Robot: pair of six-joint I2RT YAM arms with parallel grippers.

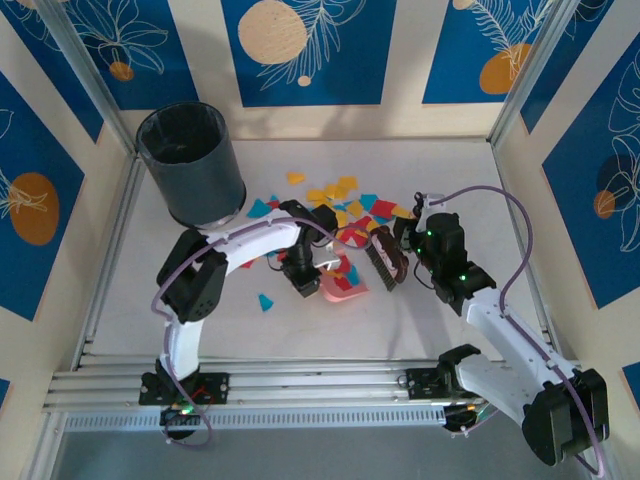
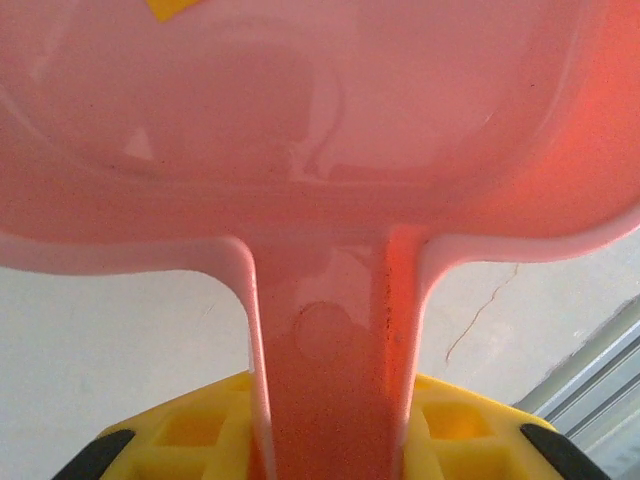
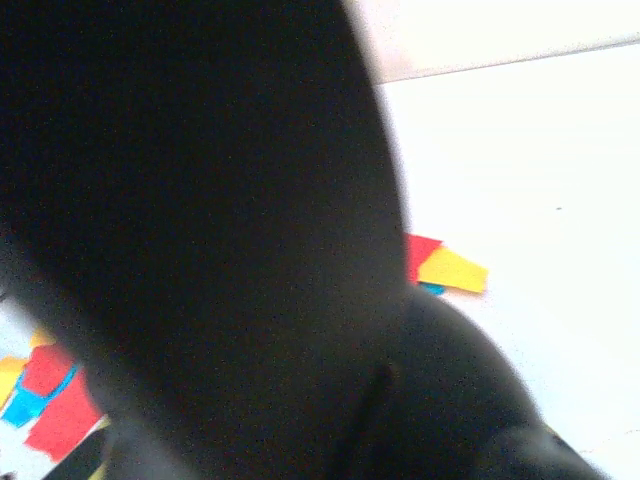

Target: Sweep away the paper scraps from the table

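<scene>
Left gripper (image 1: 302,276) was found clamped on the handle of the pink dustpan (image 2: 300,150), its yellow fingers (image 2: 190,432) set to either side. The pan sat on the table (image 1: 460,170) just ahead of that gripper. Right gripper (image 1: 407,243) was closed, apparently on the dark brush (image 1: 386,258), though its wrist view was blurred. Most paper scraps (image 1: 338,196) lay scattered just beyond both grippers, and a few lay in the pan. One teal piece sat apart, left of the left gripper. A black bin (image 1: 190,165) stood well off to its far left
</scene>
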